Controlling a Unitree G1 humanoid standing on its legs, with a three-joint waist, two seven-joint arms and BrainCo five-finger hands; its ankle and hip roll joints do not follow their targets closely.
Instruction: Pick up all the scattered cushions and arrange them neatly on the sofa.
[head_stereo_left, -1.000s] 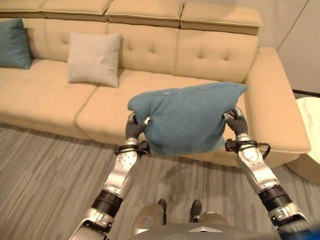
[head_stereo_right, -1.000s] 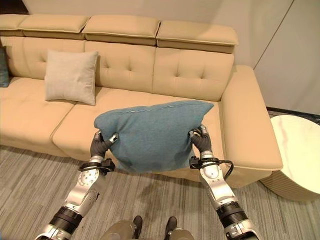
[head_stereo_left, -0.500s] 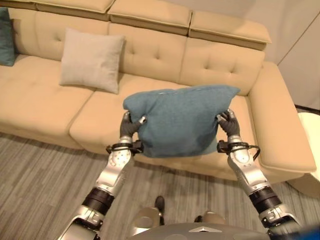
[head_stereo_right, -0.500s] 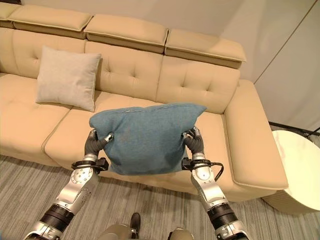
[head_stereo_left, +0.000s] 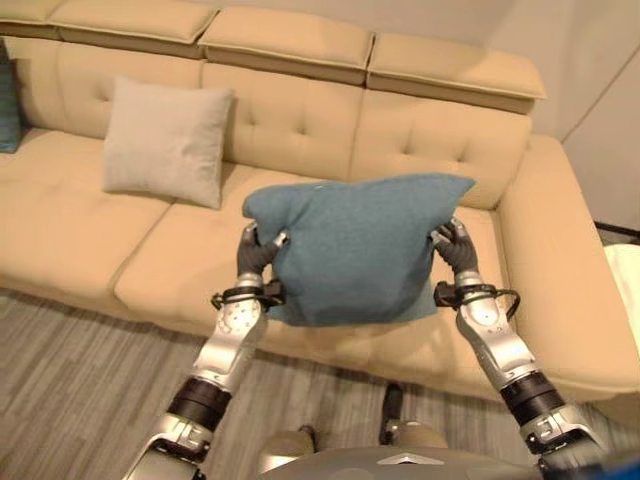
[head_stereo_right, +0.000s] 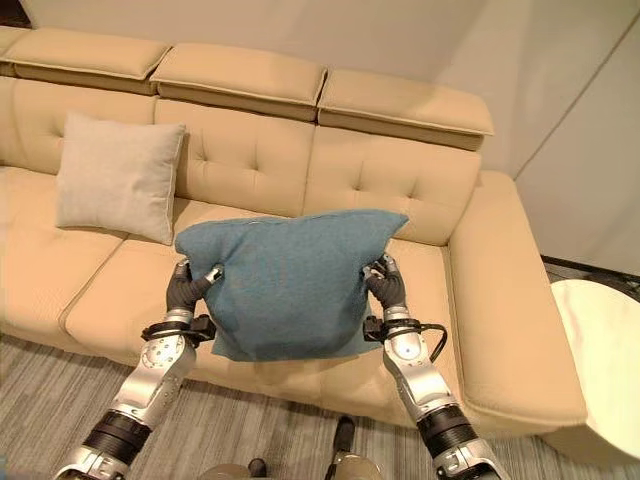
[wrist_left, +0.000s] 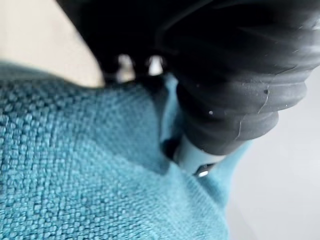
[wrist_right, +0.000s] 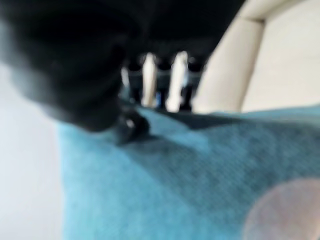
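I hold a teal cushion (head_stereo_left: 350, 245) up in the air over the right seat of the tan sofa (head_stereo_left: 90, 210). My left hand (head_stereo_left: 255, 255) is shut on its left edge and my right hand (head_stereo_left: 452, 248) is shut on its right edge. In the wrist views the teal cushion (wrist_left: 90, 170) (wrist_right: 190, 180) lies right against each hand, with fingers curled over its fabric. A beige cushion (head_stereo_left: 165, 140) leans upright against the sofa's backrest, left of the middle. The edge of another teal cushion (head_stereo_left: 6, 100) peeks in at the far left of the sofa.
The sofa's right armrest (head_stereo_left: 565, 270) runs toward me beside my right arm. A round pale pouf (head_stereo_right: 600, 350) stands on the grey striped floor (head_stereo_left: 60, 380) to the right of the sofa. A pale wall rises behind the sofa.
The camera has come closer to the sofa and the view has shifted. The teal cushion, still held at both edges, now hangs over the sofa's seat rather than its front edge.
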